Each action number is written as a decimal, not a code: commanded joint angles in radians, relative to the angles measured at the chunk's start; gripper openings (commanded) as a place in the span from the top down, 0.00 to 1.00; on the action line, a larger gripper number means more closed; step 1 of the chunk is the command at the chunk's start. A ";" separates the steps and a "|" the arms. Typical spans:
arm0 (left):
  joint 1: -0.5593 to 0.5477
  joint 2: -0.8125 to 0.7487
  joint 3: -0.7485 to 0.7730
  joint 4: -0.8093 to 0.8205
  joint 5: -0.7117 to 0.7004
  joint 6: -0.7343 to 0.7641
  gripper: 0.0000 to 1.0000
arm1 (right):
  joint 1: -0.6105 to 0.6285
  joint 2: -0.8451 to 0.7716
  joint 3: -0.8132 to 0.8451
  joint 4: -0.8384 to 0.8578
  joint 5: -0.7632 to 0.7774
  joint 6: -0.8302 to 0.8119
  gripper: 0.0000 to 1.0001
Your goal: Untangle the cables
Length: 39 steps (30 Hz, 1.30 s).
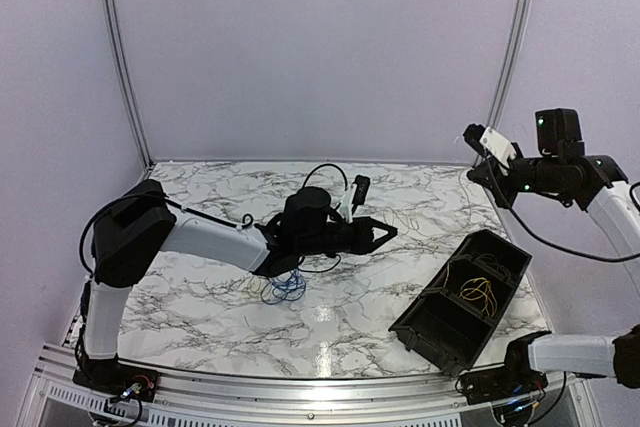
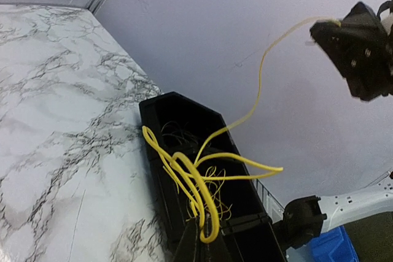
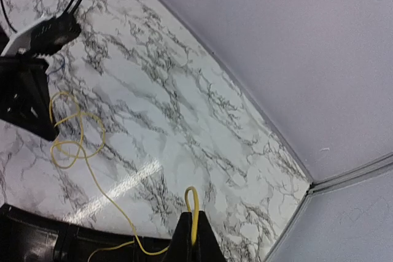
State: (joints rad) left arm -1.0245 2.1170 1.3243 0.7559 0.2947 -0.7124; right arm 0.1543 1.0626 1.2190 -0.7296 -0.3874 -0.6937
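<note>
A yellow cable (image 2: 258, 90) stretches in the air between my two grippers. My left gripper (image 2: 209, 237) is shut on its looped bundle (image 2: 184, 173); in the top view it (image 1: 385, 234) hovers over the table's middle. My right gripper (image 3: 195, 237) is shut on a small loop of the same cable (image 3: 191, 204) and is raised high at the right (image 1: 478, 144). From there the cable runs down to loose loops (image 3: 73, 133) by the left gripper. A blue cable bundle (image 1: 285, 287) lies on the marble under the left arm.
A black divided bin (image 1: 465, 297) lies tilted at the front right, with thin yellow wires (image 1: 482, 292) in one compartment and thin black wires (image 2: 178, 130) in another. Purple walls enclose the marble table (image 1: 200, 297). A metal rail runs along the near edge.
</note>
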 commanded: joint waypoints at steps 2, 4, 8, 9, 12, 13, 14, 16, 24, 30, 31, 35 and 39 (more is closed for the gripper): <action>-0.036 0.159 0.220 -0.074 0.019 -0.016 1.00 | -0.006 -0.087 -0.094 -0.303 0.167 -0.214 1.00; -0.054 0.209 0.291 -0.092 0.025 -0.018 1.00 | -0.008 -0.113 -0.150 -0.350 0.198 -0.250 1.00; -0.088 0.298 0.405 -0.141 0.037 -0.016 1.00 | -0.006 -0.157 -0.293 -0.396 0.207 -0.290 1.00; -0.096 0.316 0.427 -0.154 0.038 -0.016 1.00 | -0.006 -0.161 -0.330 -0.397 0.214 -0.293 1.00; -0.115 0.361 0.487 -0.191 0.050 -0.014 1.00 | -0.006 -0.157 -0.421 -0.388 0.275 -0.306 0.85; -0.121 0.372 0.505 -0.201 0.057 -0.013 1.00 | -0.007 -0.150 -0.424 -0.387 0.290 -0.308 0.76; -0.126 0.381 0.523 -0.210 0.063 -0.010 1.00 | -0.007 -0.145 -0.409 -0.387 0.289 -0.301 0.68; -0.134 0.392 0.546 -0.221 0.073 0.003 1.00 | -0.007 -0.137 -0.328 -0.389 0.242 -0.285 0.52; -0.147 0.394 0.562 -0.230 0.116 0.058 1.00 | -0.007 -0.052 -0.214 -0.315 0.059 -0.215 0.36; -0.162 0.360 0.527 -0.228 0.138 0.120 1.00 | -0.007 0.005 -0.244 -0.247 0.064 -0.226 0.37; -0.164 0.357 0.523 -0.230 0.139 0.126 1.00 | -0.007 0.008 -0.247 -0.235 0.066 -0.224 0.37; -0.170 0.349 0.518 -0.229 0.148 0.144 1.00 | -0.007 0.018 -0.262 -0.202 0.064 -0.219 0.38; -0.173 0.338 0.509 -0.229 0.147 0.159 1.00 | -0.006 0.036 -0.282 -0.189 0.047 -0.223 0.41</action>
State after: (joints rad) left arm -1.1881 2.4992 1.8477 0.5335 0.4225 -0.5945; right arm 0.1524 1.0821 0.9516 -0.9577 -0.3099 -0.9268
